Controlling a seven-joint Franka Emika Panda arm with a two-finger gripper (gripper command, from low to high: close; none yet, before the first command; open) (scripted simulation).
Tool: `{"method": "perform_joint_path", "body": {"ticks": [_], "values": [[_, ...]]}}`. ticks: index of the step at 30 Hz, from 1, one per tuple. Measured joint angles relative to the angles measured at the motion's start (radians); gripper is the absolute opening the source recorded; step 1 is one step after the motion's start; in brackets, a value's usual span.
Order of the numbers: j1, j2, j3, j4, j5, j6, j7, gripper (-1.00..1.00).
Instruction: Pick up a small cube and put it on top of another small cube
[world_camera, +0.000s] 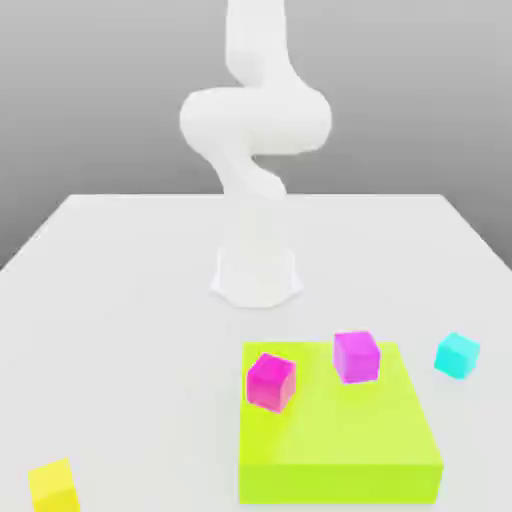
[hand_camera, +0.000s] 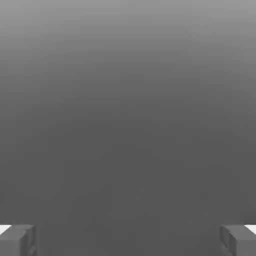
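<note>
The small cyan cube (world_camera: 458, 355) sits on the white table at the exterior view's right, just off the corner of a lime-green slab (world_camera: 340, 440). On that slab rest a magenta-pink cube (world_camera: 270, 381) and a purple cube (world_camera: 356, 356). The white arm (world_camera: 256, 150) rises from its base at the table's middle, just behind the slab. In the hand view my gripper (hand_camera: 128, 240) is open, its two grey fingertips (hand_camera: 17, 240) wide apart with nothing between them, facing plain grey background.
A yellow cube (world_camera: 53, 487) lies near the table's front corner at the exterior view's left. The arm's base (world_camera: 256, 275) stands behind the green slab.
</note>
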Motion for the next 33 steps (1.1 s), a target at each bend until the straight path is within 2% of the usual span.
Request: {"method": "perform_joint_path", "body": {"ticks": [13, 23, 30, 33], "values": [[0.366, 0.351, 0.002, -0.170, 0.043, 0.207, -0.594, 0.00], [0.582, 0.616, 0.069, -0.299, 0.059, 0.364, -1.033, 0.00], [0.716, 0.802, 0.131, -0.390, -0.025, 0.475, -1.272, 0.00], [0.733, 0.903, 0.111, -0.386, -0.082, 0.551, -1.269, 0.00]]}}
